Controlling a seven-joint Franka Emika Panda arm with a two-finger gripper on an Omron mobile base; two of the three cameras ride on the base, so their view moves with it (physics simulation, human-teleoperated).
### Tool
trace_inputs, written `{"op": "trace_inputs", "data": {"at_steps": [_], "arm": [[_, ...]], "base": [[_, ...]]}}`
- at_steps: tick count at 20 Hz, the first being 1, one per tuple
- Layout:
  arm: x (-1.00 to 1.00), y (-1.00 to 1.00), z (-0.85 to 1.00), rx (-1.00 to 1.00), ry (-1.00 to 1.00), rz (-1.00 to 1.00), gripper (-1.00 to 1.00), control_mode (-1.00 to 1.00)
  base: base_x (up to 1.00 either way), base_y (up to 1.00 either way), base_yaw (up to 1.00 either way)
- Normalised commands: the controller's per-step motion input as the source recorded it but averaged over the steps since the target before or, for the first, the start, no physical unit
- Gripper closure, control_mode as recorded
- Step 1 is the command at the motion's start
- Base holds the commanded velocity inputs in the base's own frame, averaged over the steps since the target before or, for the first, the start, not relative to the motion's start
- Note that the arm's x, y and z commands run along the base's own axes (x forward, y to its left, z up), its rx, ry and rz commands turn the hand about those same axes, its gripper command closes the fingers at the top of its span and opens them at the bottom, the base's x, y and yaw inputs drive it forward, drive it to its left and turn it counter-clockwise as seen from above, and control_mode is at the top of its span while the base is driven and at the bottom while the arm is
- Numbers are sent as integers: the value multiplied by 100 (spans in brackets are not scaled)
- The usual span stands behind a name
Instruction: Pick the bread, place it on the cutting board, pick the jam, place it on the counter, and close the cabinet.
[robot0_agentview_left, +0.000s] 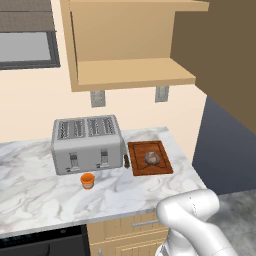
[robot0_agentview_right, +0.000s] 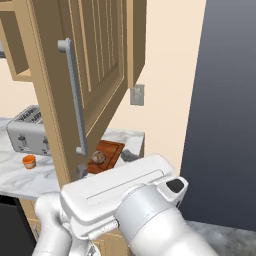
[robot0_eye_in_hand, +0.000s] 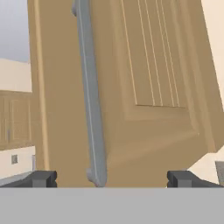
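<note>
The brown-grey bread (robot0_agentview_left: 152, 159) lies on the reddish cutting board (robot0_agentview_left: 162, 168) at the right end of the marble counter (robot0_agentview_left: 35, 190). The orange jam (robot0_agentview_left: 87, 180) stands on the counter in front of the toaster. The cabinet (robot0_agentview_left: 125, 75) is open with a bare shelf; its panelled door (robot0_agentview_right: 95, 75) swings out toward me. In the hand view my gripper (robot0_eye_in_hand: 111, 178) is open, close to the door (robot0_eye_in_hand: 153, 87), its fingertips (robot0_eye_in_hand: 41, 178) wide on either side of the lower end of the grey bar handle (robot0_eye_in_hand: 92, 109). The bread (robot0_agentview_right: 98, 158) and the jam (robot0_agentview_right: 29, 161) also show in the right base view.
A silver four-slot toaster (robot0_agentview_left: 87, 144) stands left of the cutting board. A dark tall unit (robot0_agentview_right: 220, 110) borders the counter's right end. Wooden drawers (robot0_agentview_left: 130, 230) and a black appliance (robot0_agentview_left: 40, 242) sit below the worktop. Two wall outlets (robot0_agentview_left: 98, 98) hang under the cabinet.
</note>
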Motion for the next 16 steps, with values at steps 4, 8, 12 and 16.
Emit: {"op": "trace_inputs", "data": {"at_steps": [4,8,12,16], "arm": [[10,0,0,5,-5,17,-100,-100],[7,0,0,3,-5,14,-100,-100],[4,4,0,1,-3,7,-100,-100],[2,16,-6,0,0,3,-100,-100]], "base": [[0,0,0],[0,0,0],[0,0,0],[0,0,0]]}}
